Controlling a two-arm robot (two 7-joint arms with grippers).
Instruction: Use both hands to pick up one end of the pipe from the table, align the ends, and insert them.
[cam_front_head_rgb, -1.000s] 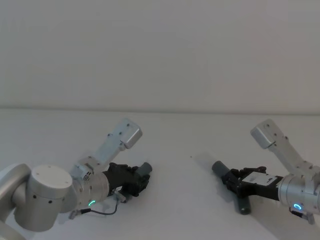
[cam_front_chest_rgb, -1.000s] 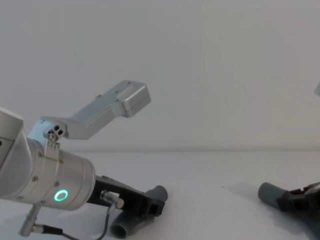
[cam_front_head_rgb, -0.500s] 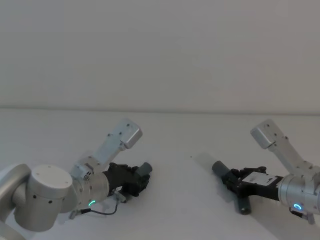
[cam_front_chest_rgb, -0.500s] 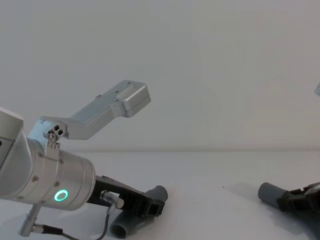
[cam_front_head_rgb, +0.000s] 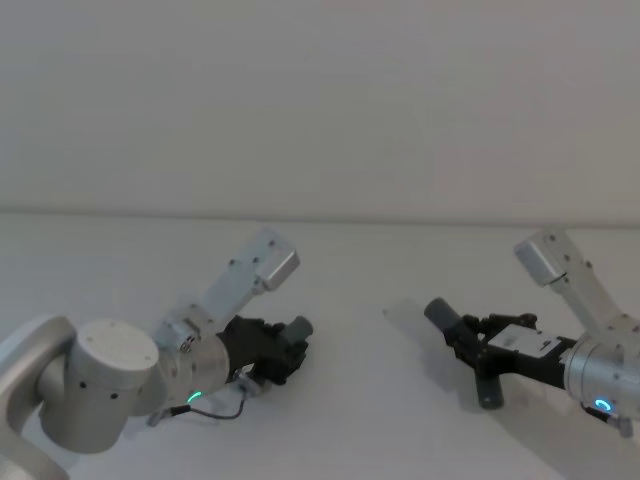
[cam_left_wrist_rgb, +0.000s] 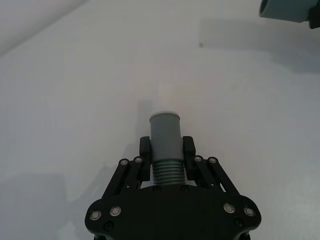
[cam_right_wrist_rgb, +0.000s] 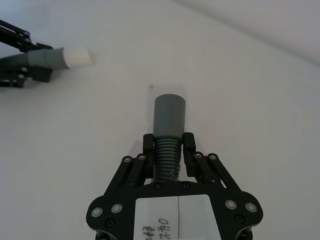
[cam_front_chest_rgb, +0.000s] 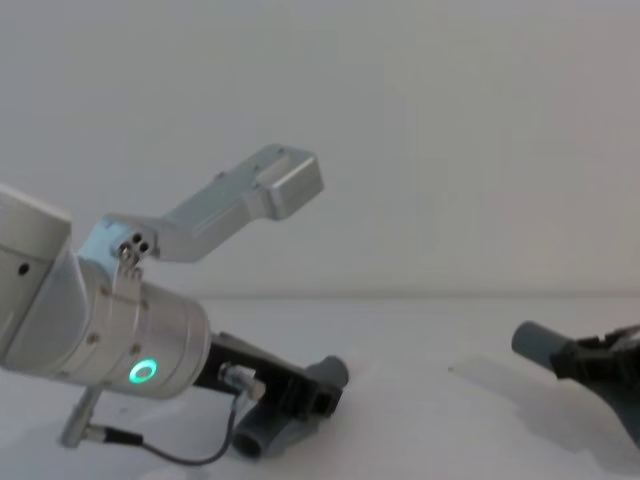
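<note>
The pipe is in two dark grey ribbed pieces, one in each hand. My left gripper (cam_left_wrist_rgb: 166, 145) is shut on the ribs just behind a smooth cuff (cam_left_wrist_rgb: 165, 132) with a whitish tip (cam_left_wrist_rgb: 165, 114). In the head view this left gripper (cam_front_head_rgb: 272, 350) is low over the table (cam_front_head_rgb: 370, 420) at the left. My right gripper (cam_right_wrist_rgb: 168, 141) is shut on the other piece behind its plain grey cuff (cam_right_wrist_rgb: 169, 115). The right gripper (cam_front_head_rgb: 482, 352) holds its piece tilted, with the cuff (cam_front_head_rgb: 438, 312) pointing left toward the other end (cam_front_head_rgb: 298, 328). A wide gap lies between the two ends.
The white table stretches out around both arms, bare between the two cuffs apart from a small dark speck (cam_right_wrist_rgb: 151, 86). A plain pale wall (cam_front_head_rgb: 320, 100) stands behind. The silver left wrist with its green ring light (cam_front_chest_rgb: 145, 372) looms large in the chest view.
Both arms have shifted a little. The left gripper has moved right and up with its piece. The right gripper has raised and tilted its piece, which now casts a longer shadow.
</note>
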